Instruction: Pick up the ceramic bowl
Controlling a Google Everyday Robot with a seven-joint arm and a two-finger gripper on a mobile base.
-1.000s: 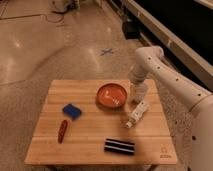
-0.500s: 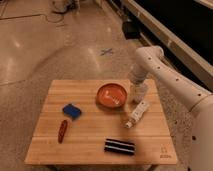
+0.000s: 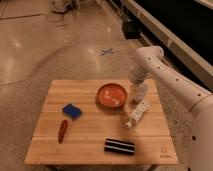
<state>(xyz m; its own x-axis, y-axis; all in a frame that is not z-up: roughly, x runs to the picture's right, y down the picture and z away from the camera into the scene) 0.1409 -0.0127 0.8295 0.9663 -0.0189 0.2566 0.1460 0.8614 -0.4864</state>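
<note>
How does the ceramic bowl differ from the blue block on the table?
Colour: the ceramic bowl is glossy orange-red, while the blue block is plain blue.
Shape: the bowl is round and hollow, the block boxy.
Size: the bowl is clearly wider than the block.
Position: the bowl sits right of centre with the end effector beside its right rim. The block lies toward the left, away from it.
Both rest on the wooden table.

Our claw sits just right of the ceramic bowl, a white bottle crowding it. We see bare surface left of the bowl.
</note>
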